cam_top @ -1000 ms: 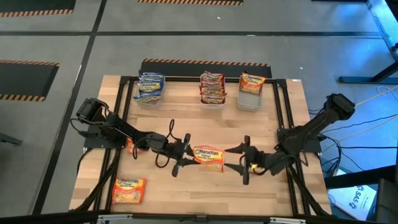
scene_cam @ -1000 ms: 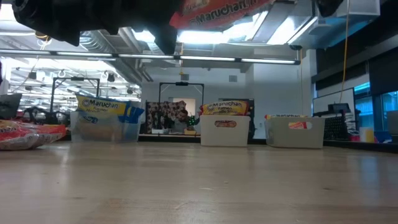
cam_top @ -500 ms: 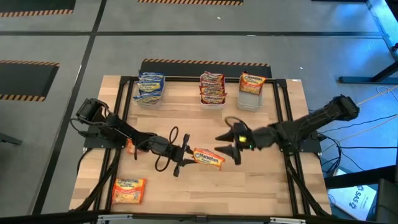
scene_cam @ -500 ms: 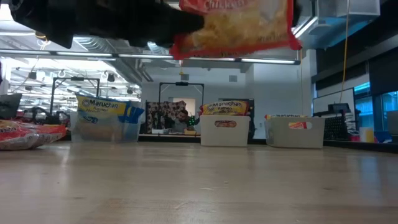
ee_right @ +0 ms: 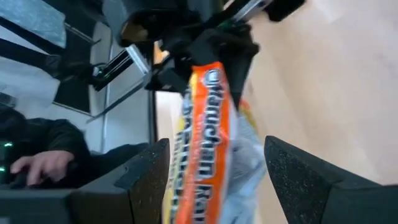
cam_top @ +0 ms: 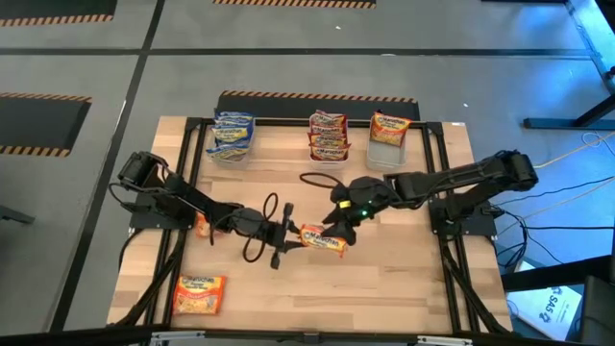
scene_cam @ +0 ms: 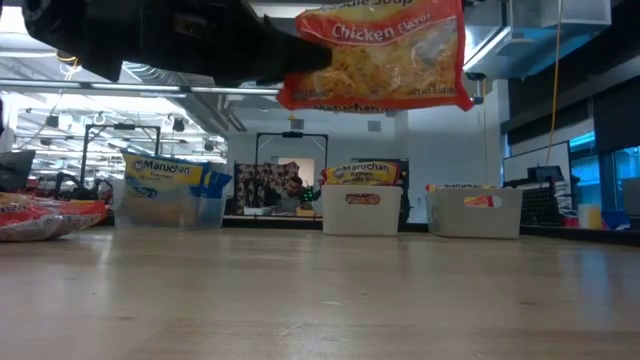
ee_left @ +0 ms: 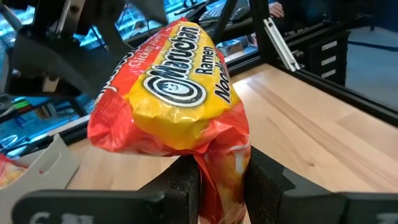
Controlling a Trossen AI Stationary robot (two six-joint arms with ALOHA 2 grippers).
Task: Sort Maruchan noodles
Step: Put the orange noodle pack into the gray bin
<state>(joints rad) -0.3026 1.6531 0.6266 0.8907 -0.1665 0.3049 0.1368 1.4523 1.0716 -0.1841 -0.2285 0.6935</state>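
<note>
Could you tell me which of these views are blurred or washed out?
Right wrist view: motion-smeared, the packet lettering streaked. Low view: ceiling lights glare behind the packet; the left arm reads as a silhouette. Left wrist view: packet sharp. High view: even light.

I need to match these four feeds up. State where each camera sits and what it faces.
High: overhead, looking down on the table, both arms, left pincer, right pincer.
Low: at tabletop height, facing the bins; the packet hangs above.
Left wrist: looks past its fingers clamping the packet.
Right wrist: open fingers flank the packet.
All four views share the packet.
</note>
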